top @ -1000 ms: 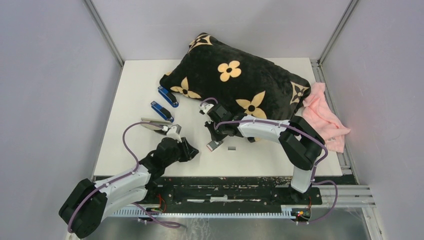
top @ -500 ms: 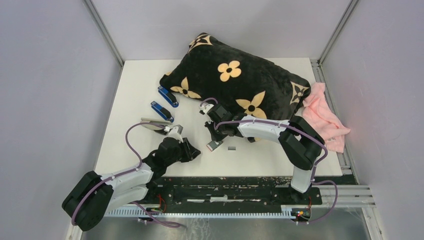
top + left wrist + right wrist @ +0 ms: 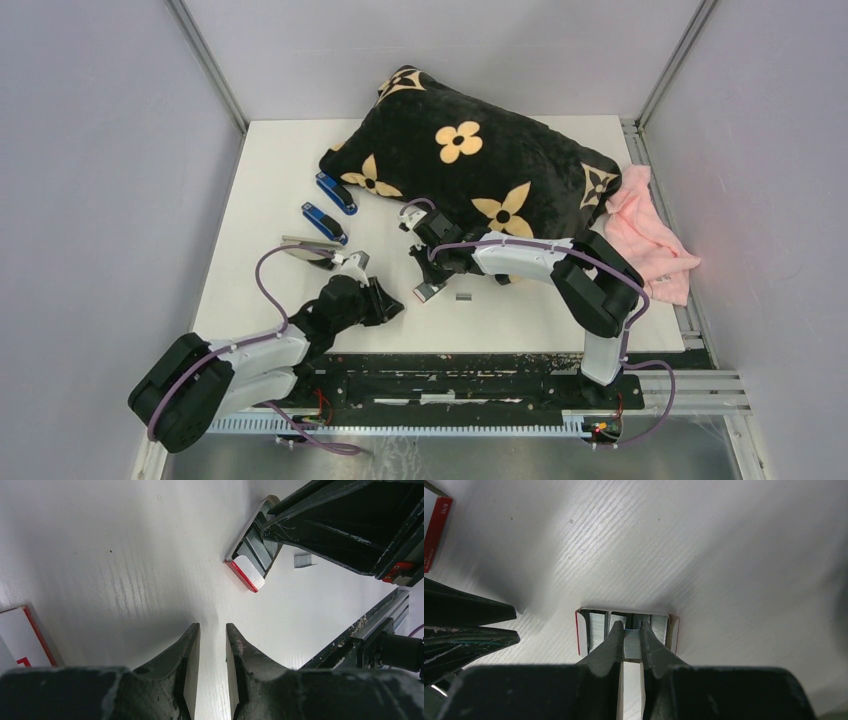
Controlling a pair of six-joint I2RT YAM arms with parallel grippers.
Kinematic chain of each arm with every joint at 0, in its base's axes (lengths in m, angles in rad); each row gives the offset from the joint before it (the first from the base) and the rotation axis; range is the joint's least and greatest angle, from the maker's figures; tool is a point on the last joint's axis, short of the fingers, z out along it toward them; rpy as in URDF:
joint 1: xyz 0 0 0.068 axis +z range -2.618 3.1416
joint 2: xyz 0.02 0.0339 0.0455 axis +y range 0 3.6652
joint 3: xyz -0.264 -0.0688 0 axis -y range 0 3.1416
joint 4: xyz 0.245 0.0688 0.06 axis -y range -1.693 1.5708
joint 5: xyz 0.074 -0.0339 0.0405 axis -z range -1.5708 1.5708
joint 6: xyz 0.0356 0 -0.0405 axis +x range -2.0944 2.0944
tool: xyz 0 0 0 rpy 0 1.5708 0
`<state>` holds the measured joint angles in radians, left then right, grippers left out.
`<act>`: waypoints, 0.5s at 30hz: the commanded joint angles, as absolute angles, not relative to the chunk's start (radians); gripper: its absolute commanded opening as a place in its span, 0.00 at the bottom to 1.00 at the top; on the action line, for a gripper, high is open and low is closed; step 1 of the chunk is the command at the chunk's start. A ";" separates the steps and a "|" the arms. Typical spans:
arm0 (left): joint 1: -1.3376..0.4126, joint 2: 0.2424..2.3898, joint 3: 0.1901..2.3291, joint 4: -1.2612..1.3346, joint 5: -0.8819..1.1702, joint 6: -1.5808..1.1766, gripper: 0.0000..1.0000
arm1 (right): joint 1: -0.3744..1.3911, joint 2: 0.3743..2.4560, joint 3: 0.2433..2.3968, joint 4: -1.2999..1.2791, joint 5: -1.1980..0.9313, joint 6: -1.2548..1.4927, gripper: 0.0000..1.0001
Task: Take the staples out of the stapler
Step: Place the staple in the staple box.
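We see the right gripper point(image 3: 630, 628) pinched narrowly on a short silvery-grey strip of staples point(image 3: 631, 645) in the small white-and-red cardboard tray point(image 3: 581, 632), midway along the white table's point(image 3: 560, 310) near edge. A loose grey strip point(image 3: 463, 296) lies just beside the tray. The left gripper point(image 3: 212, 628) hovers nearby, narrowly apart and empty. The opened metal-railed stapler point(image 3: 305, 247) lies toward the left edge.

Box lid point(image 3: 20, 637) cut off by frame edge, staples point(image 3: 631, 644) half hidden between right jaws
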<state>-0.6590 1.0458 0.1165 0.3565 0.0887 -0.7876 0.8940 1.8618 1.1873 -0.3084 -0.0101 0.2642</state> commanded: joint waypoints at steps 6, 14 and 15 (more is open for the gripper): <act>-0.673 1.080 0.117 0.445 0.106 -0.830 0.32 | 0.891 1.860 1.209 -0.284 -0.038 0.294 0.07; -0.683 1.131 0.120 0.479 0.108 -0.834 0.31 | 0.891 1.868 1.208 -0.279 -0.052 0.295 0.07; -0.684 1.133 0.119 0.479 0.108 -0.834 0.31 | 0.891 1.868 1.209 -0.280 -0.051 0.295 0.07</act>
<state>-0.6762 1.1168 0.1165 0.4305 0.0956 -0.7925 0.8940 1.8622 1.1873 -0.3080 -0.0441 0.2840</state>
